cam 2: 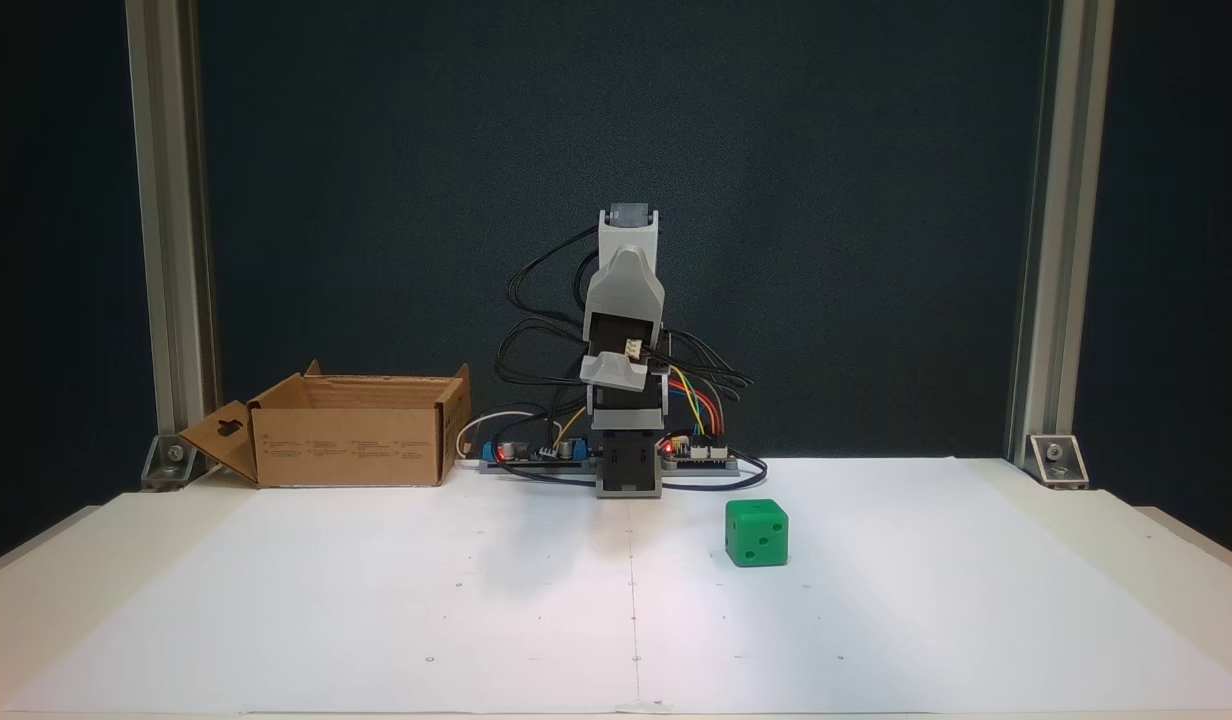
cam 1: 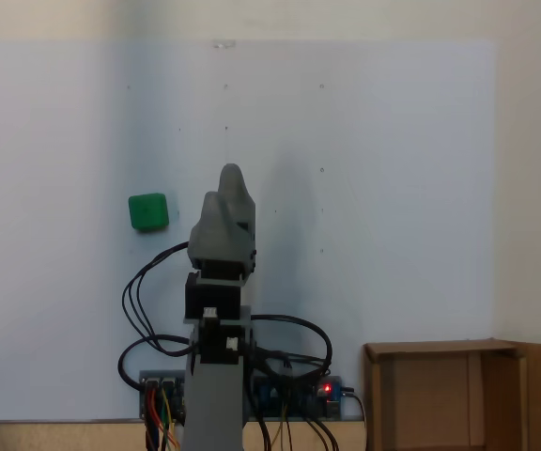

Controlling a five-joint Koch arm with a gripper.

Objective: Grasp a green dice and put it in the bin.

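Observation:
The green dice (cam 1: 147, 211) lies on the white sheet, left of and slightly beyond my gripper (cam 1: 222, 186) in a fixed view. From the front the green dice (cam 2: 756, 532) sits right of the arm's base and shows dark pips. The grey gripper is held above the table on the folded arm (cam 2: 624, 300), its two fingers a little apart with nothing between them. It is well apart from the dice. The bin (cam 2: 351, 430), a brown cardboard box with raised flaps, stands open beside the base; the bin (cam 1: 440, 395) appears at lower right from above.
Circuit boards and looping cables (cam 2: 696, 452) lie around the arm's base at the back of the sheet. Metal frame posts (cam 2: 1041, 250) stand at both rear corners. The white sheet (cam 2: 476, 600) spreads wide in front of the arm.

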